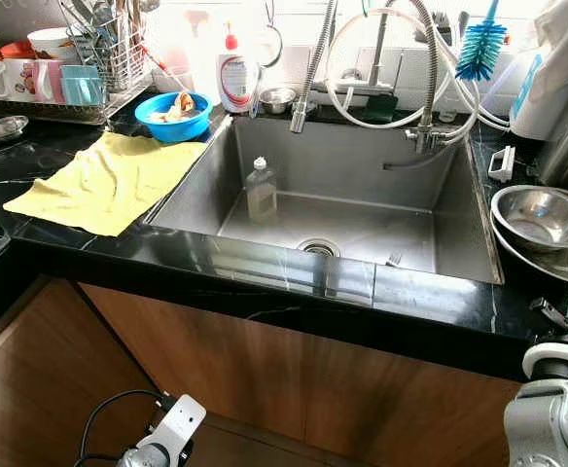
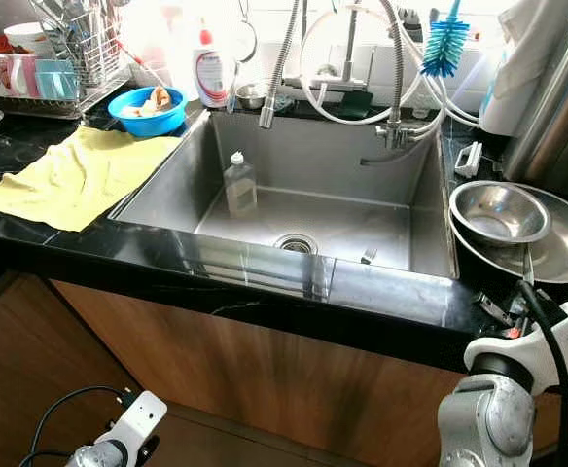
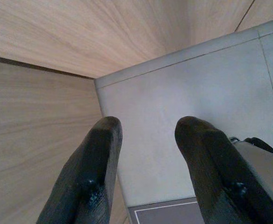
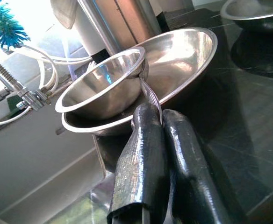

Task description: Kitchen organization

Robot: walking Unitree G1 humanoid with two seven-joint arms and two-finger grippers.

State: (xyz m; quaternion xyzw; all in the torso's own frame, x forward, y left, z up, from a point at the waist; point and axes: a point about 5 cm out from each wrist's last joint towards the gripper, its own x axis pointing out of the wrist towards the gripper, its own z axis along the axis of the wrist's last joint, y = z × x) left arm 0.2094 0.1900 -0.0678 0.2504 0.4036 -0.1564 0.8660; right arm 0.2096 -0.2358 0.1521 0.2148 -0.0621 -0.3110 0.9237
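Currently the right end effector (image 4: 161, 122) is closed on the thin metal handle of a utensil (image 4: 148, 95), with the two black fingers pressed together around it. The handle runs from the fingertips up into the bowls; the utensil is a fork. The right end effector sits at the table's (image 1: 70, 238) front right edge, just beside the bowls.

Two stainless steel bowls are stacked on the black table to the right of the sink (image 1: 440, 209): a small bowl (image 1: 542, 216) rests inside a larger bowl (image 2: 556, 255). The gripped handle touches the rim of the small bowl.

The left end effector (image 3: 148, 140) hangs low in front of the wooden cabinet (image 1: 265, 375), above a grey floor. Its two fingers are spread apart and hold nothing.

One clear bottle (image 1: 261, 189) stands upright inside the sink basin, near the left wall, well apart from both end effectors. One yellow cloth (image 1: 104, 182) lies spread on the table left of the sink. One blue bowl (image 1: 172, 117) holding food scraps stands behind the cloth. One white dish soap bottle (image 1: 233, 76) stands just beside the blue bowl. One blue bottle brush (image 1: 480, 49) hangs behind the sink at the right. A dish rack (image 1: 104, 58) with cups and cutlery occupies the far left corner.
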